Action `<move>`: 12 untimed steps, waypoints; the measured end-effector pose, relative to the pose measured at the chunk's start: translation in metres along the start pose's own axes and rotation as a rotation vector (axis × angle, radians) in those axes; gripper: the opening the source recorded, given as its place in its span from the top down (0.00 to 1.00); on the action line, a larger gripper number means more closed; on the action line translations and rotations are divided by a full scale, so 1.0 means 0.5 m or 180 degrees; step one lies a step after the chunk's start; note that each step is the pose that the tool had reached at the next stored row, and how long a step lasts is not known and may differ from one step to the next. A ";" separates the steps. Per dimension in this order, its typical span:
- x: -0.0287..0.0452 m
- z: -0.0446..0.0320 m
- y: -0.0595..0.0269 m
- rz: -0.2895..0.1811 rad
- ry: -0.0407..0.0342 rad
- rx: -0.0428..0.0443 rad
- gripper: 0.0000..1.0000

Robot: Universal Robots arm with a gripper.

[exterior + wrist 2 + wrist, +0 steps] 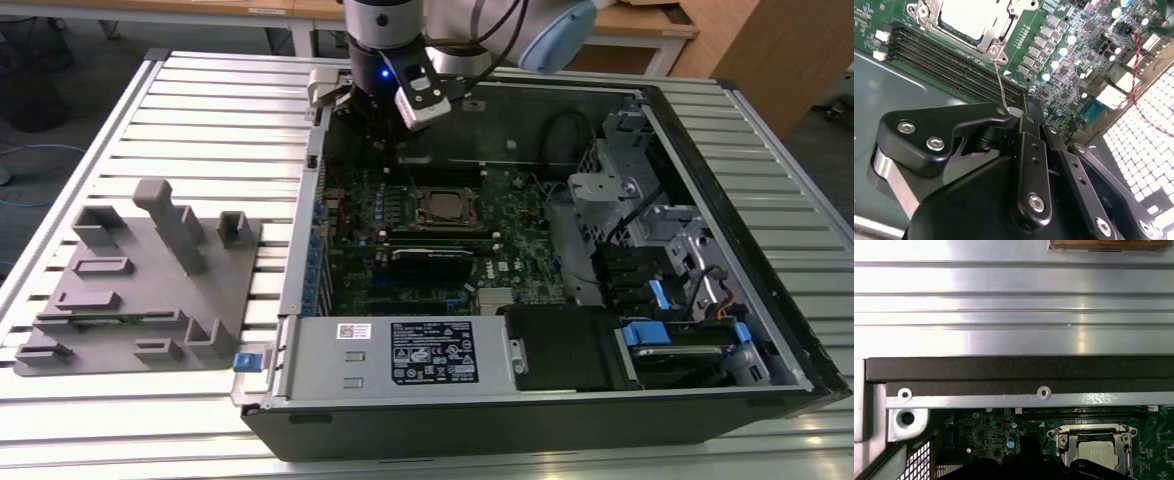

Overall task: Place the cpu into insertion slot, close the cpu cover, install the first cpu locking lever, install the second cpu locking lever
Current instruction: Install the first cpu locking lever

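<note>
The cpu [971, 15] lies silver side up in the insertion slot [447, 208] on the green board. The cpu cover [1004, 22] is down around it as a silvery frame. In the first wrist view the cpu [1097, 452] and cover [1064, 439] sit just inside the case wall. One thin wire locking lever [999, 80] rises from the socket's corner to my gripper [1015, 115]. The black fingers are shut, with the lever's free end at their tips. I cannot tell whether it is pinched or only touched. In the exterior view the gripper [388, 142] hangs over the board's far edge.
Long black memory slots [949, 60] run beside the socket. The case's far wall [1014, 370] stands close behind the gripper. A power supply [400, 350] and drive bays with blue tabs [654, 330] fill the near side. A grey fixture tray [147, 280] lies at the exterior view's left.
</note>
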State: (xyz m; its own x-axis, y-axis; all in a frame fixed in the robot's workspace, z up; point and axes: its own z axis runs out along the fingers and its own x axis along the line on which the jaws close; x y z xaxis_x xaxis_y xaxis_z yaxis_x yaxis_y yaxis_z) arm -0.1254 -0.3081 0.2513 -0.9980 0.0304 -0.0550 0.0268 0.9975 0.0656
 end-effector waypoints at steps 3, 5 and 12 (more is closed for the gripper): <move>0.000 0.001 0.002 0.0000 -0.0001 -0.0002 0.89; 0.000 0.002 0.003 0.0000 -0.0001 -0.0002 0.89; -0.021 0.004 0.003 0.0000 0.0000 -0.0002 0.89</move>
State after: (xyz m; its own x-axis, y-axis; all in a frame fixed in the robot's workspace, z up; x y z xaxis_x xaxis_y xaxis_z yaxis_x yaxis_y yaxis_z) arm -0.1150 -0.3067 0.2498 -0.9980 0.0305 -0.0551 0.0268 0.9974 0.0664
